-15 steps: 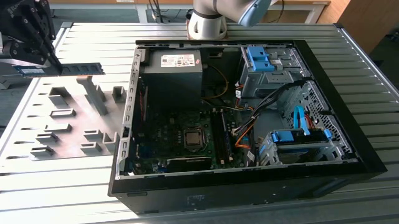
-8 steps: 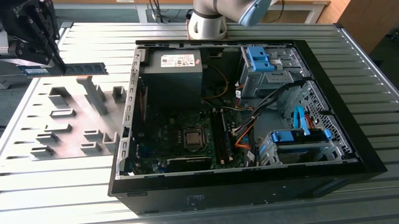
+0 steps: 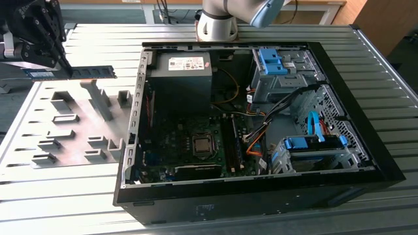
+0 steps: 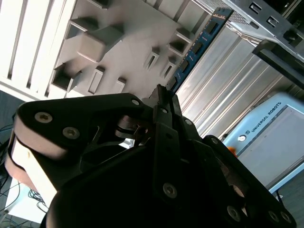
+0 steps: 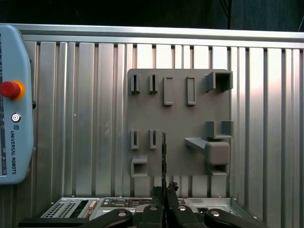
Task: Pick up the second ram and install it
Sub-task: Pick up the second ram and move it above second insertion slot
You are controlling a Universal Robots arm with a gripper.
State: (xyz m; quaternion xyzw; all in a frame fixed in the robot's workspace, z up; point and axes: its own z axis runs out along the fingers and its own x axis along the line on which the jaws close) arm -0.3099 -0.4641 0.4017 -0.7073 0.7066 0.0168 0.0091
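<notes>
Exterior view: second ram (image 3: 95,72) tight in the claw's (image 3: 66,72) grip, above the grey holder plate (image 3: 72,147).

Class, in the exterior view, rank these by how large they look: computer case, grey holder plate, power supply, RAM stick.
1. Computer case
2. Holder plate
3. Power supply
4. RAM stick: raised above the table, yet plainly smallest.

A ribbed silver metal tabletop (image 3: 65,205) of long parallel slats catches bright glare in patches. Behind it stand a pale wooden desk (image 3: 307,4) and a brown wooden panel (image 3: 382,19). Grey-blue floor (image 3: 8,105) lies at the exterior view's left.
</notes>
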